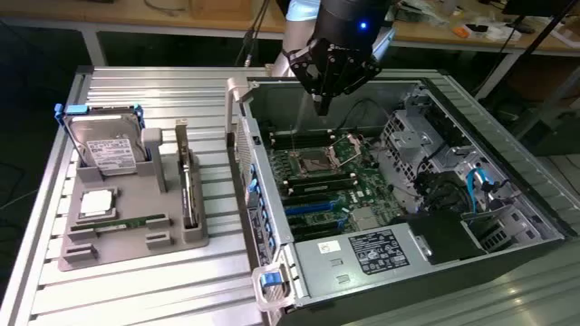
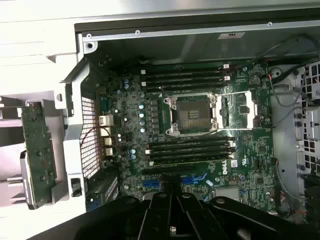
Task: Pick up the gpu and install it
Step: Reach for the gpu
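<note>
Your work surface is a ribbed aluminium table (image 1: 154,292). A wooden workbench (image 1: 181,17) with loose clutter runs along behind it, and the floor around is dark.

You have two big items on the table. One is a grey holder (image 1: 136,241) on the exterior view's left. The other is a computer case (image 1: 507,170) lying open on its side on the exterior view's right.

The holder carries four parts, one of each:
- one hard drive (image 1: 107,146), standing upright at the far end with its white label facing you
- one processor (image 1: 97,204), lying flat
- one memory stick (image 1: 132,223), standing on its long edge between slotted posts
- one gpu (image 1: 187,183), standing on edge in the slot along the holder's case-side edge

In the wrist view the gpu (image 2: 37,150) appears as a green board just outside the case wall.

Inside the case there is one motherboard (image 1: 335,183). Its single processor socket (image 2: 192,115) is open, with two banks of memory slots, one on each side of it.

Your gripper (image 1: 322,102) hangs over the far part of the open case, above the motherboard. Its jaws are closed together on nothing. It is well apart from the gpu.
</note>
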You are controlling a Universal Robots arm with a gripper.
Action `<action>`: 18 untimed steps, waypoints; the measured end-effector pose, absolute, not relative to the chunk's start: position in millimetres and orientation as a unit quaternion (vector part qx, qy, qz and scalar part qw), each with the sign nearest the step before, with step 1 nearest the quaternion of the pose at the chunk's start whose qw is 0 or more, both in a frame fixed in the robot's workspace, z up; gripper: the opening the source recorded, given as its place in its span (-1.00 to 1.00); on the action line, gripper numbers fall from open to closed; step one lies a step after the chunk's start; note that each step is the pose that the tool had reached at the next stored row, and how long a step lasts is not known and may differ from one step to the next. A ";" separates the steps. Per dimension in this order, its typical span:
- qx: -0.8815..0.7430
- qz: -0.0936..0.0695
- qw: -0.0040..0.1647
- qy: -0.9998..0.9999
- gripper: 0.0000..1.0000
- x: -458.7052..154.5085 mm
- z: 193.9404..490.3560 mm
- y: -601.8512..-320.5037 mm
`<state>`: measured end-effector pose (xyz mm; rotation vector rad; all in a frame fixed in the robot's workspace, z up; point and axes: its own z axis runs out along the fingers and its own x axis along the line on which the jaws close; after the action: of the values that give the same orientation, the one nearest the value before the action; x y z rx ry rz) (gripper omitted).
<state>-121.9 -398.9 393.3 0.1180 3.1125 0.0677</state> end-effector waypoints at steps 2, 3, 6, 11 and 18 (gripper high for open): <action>0.038 0.022 0.013 0.999 -0.79 -121.9 393.3 -398.9; 0.038 0.022 0.013 0.999 -0.79 -121.9 393.3 -398.9; 0.038 0.022 0.013 0.999 -0.79 -121.9 393.3 -398.9; 0.038 0.022 0.013 0.999 -0.79 -127.8 393.3 -398.9; 0.038 0.022 0.013 0.999 -0.79 -154.2 393.0 -398.9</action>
<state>-154.2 -398.9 393.0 0.1181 3.1124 0.0689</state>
